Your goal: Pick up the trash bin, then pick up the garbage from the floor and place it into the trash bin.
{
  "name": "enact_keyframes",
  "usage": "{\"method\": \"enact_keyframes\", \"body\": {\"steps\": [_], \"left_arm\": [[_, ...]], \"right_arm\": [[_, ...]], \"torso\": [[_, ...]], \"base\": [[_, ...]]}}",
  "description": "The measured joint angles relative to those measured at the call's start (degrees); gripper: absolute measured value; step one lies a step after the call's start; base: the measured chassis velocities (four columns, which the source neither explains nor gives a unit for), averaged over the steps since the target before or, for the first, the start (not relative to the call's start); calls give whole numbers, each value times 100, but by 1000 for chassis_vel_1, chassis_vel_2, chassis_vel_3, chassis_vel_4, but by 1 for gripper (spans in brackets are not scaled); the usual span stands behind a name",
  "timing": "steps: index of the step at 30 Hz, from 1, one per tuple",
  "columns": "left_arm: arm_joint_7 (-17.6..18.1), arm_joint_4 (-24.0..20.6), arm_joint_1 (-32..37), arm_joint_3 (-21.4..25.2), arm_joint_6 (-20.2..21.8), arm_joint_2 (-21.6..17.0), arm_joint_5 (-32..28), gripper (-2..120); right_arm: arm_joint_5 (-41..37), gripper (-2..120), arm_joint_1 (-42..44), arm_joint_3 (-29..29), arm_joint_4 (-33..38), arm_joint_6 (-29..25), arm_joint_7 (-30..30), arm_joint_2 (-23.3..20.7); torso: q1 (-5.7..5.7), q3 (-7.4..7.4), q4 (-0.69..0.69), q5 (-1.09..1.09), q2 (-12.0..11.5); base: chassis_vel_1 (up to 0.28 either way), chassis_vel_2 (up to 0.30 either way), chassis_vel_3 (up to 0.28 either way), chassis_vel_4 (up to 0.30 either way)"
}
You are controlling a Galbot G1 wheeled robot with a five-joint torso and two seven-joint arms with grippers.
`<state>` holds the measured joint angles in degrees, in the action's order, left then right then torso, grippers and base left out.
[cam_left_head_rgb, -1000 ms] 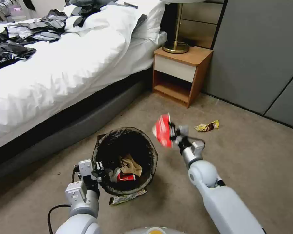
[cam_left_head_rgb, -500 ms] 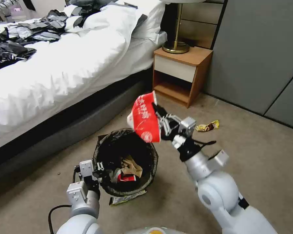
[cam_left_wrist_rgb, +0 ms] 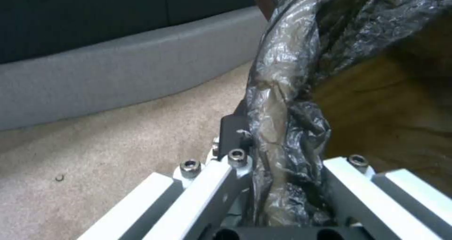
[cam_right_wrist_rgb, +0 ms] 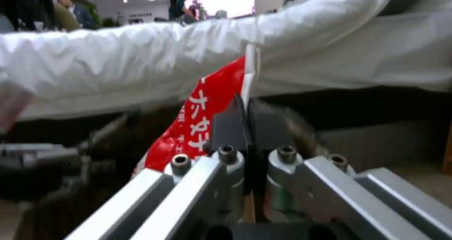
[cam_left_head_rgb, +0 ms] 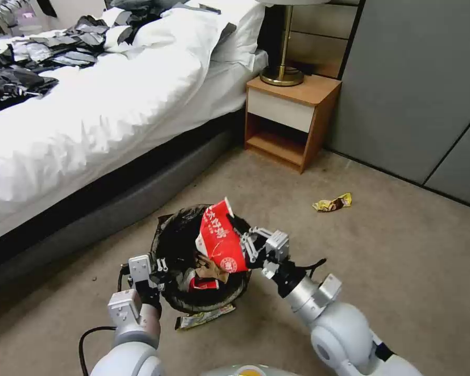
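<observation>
The trash bin (cam_left_head_rgb: 178, 241), lined with a crinkled black bag, is held off the carpet by its near-left rim. My left gripper (cam_left_head_rgb: 154, 272) is shut on that rim; in the left wrist view the bag-covered rim (cam_left_wrist_rgb: 278, 120) runs between its fingers. My right gripper (cam_left_head_rgb: 244, 245) is shut on a red-and-white snack wrapper (cam_left_head_rgb: 220, 243), holding it over the bin's opening. In the right wrist view the wrapper (cam_right_wrist_rgb: 202, 120) is pinched between the black pads (cam_right_wrist_rgb: 228, 129). Brown paper and a red scrap (cam_left_head_rgb: 206, 277) lie inside the bin. A yellow-brown wrapper (cam_left_head_rgb: 332, 202) lies on the carpet to the right.
A flat greenish wrapper (cam_left_head_rgb: 203, 316) lies on the carpet under the bin's near side. The bed (cam_left_head_rgb: 89, 120) with white bedding runs along the left. A wooden nightstand (cam_left_head_rgb: 292, 117) with a brass lamp (cam_left_head_rgb: 282, 73) stands behind. Grey wall panels (cam_left_head_rgb: 418, 89) close the right.
My right arm swung left and rose, bringing the red-and-white wrapper from beside the bin to over its opening. The left gripper and the bin stayed put.
</observation>
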<state>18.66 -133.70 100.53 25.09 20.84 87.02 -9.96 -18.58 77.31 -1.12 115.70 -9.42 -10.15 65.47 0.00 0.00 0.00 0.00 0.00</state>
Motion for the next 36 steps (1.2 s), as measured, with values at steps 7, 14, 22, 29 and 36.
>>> {"method": "enact_keyframes", "body": {"steps": [7, 14, 22, 29, 36], "left_arm": [[2, -4, -26, 6, 7, 6, -18, 0], [3, -4, -25, -24, 10, 41, 0, 1], [4, -5, 14, -51, 8, 62, 51, 0], [3, -5, 42, -71, -3, 69, 88, 0], [2, 12, 59, -81, -19, 73, 127, 0]], "right_arm": [[273, 0, 22, 216, -334, -51, 23, 79], [541, 19, 37, 359, -485, -91, 78, 93], [602, 49, 64, 352, -438, -119, 80, 73], [671, 76, 90, 331, -321, -140, 81, 87], [844, 97, 37, 231, 30, -245, 237, 202]], "torso": [[0, 0, 0, -1, 0], [0, 0, 0, 0, 0], [0, 0, 0, -1, 0], [1, 0, 0, 0, 0], [0, 0, 0, 0, 0]], "base": [[0, 0, 0, 0], [0, 0, 0, 0], [0, 0, 0, 0], [0, 0, 0, 0], [0, 0, 0, 0]]}}
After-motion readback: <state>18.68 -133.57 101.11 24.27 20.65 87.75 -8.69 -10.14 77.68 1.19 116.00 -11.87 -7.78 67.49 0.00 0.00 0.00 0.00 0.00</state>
